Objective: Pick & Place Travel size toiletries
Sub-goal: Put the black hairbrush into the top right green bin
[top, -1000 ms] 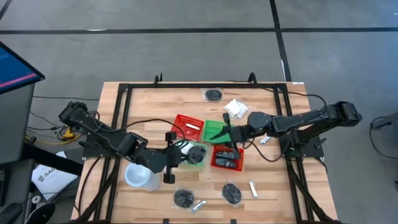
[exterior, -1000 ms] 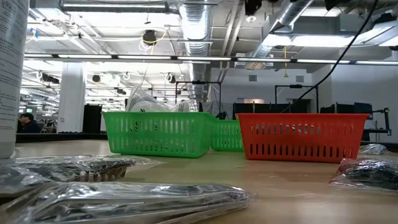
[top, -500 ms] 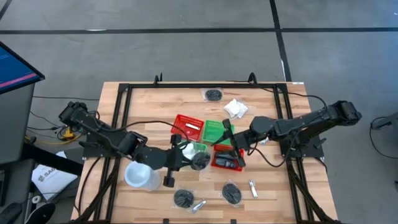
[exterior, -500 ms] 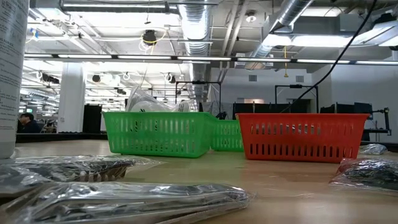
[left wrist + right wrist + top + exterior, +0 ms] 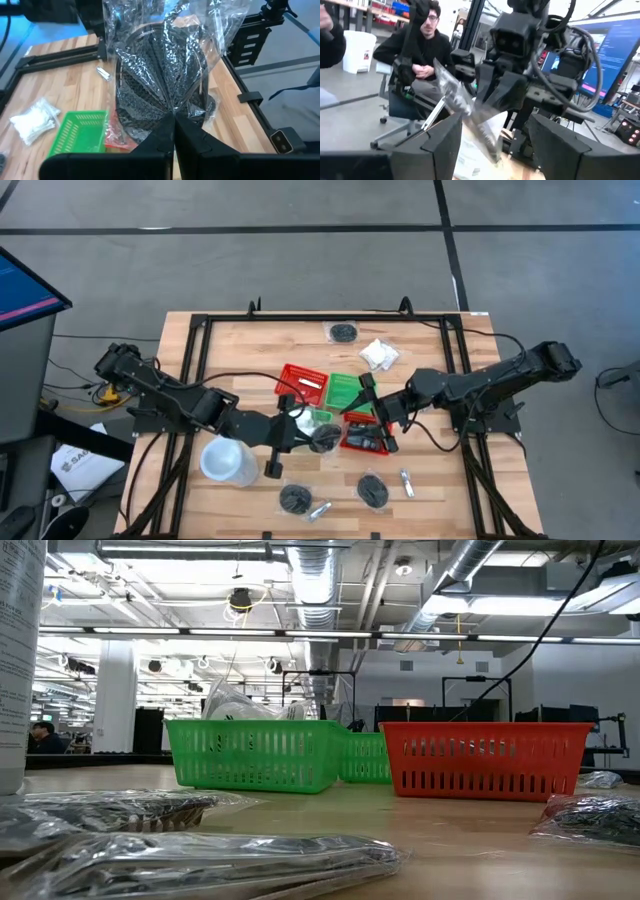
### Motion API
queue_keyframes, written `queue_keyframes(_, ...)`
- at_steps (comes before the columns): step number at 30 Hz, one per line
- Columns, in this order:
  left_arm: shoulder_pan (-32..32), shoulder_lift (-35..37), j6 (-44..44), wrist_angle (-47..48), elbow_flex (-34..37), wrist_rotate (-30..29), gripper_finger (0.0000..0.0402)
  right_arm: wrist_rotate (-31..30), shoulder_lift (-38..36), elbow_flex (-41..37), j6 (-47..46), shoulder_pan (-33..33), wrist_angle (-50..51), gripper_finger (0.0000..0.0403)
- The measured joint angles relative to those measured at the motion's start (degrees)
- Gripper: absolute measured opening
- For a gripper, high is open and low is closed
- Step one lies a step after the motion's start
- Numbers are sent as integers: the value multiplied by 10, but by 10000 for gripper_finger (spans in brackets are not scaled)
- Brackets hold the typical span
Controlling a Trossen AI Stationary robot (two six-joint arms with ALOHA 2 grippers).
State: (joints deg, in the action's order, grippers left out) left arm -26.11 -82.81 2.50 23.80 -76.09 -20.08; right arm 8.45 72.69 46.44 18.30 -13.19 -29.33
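Setting: wooden table (image 5: 230, 350) on a black frame, grey workshop floor around it; a seated person shows beyond it in the right wrist view.
Change: over the last second the right gripper (image 5: 374, 423) has risen and moved from above the green basket (image 5: 345, 390) to the near red basket (image 5: 366, 434), and its fingers have gone from nearly together to well spread.
Meaning: judging by this, the right gripper has opened to take over the bundle that the left gripper holds.
Left gripper (image 5: 303, 432): fingers pressed together, pinching the clear wrap of a black round bundle (image 5: 160, 82), which hangs over the middle of the table beside the baskets.
Held bundle, next: likely to go into a basket; which one I cannot tell.
Baskets: two red, two green; the second green one sits under the left gripper, the far red basket (image 5: 302, 383) holds a pale piece.
Loose black bundles: three on the table, one far (image 5: 343, 332), two near (image 5: 294, 498) (image 5: 373, 491).
White crinkly packets: one (image 5: 379, 354), far right of the baskets.
Silvery tubes: two clearly seen (image 5: 408, 482) (image 5: 320, 509); a third may lie by the right arm.
White cup (image 5: 227, 463): one, near left.
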Motion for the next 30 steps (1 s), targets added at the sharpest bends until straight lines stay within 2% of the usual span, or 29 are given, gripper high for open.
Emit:
queue_keyframes(5, 2, 0, -12, -18, 0, 0, 0, 0, 9, 0, 3, -3, -8, 203)
queue_keyframes(9, 7, 0, -12, -17, 0, 0, 0, 0, 17, 0, 3, -3, -31, 169)
queue_keyframes(12, 11, 0, -14, -17, 0, 0, 0, -1, 15, 0, 10, -3, -39, 125)
queue_keyframes(18, 11, 0, -23, -18, 0, 0, 0, 0, 16, 0, 36, -4, -33, 12)
queue_keyframes(26, 11, 0, -23, -18, 0, -1, 2, 1, 16, 0, 42, -7, -31, 2)
queue_keyframes(30, 11, 0, -20, -18, 0, -56, 14, 0, 16, 0, 41, -7, -25, 1)
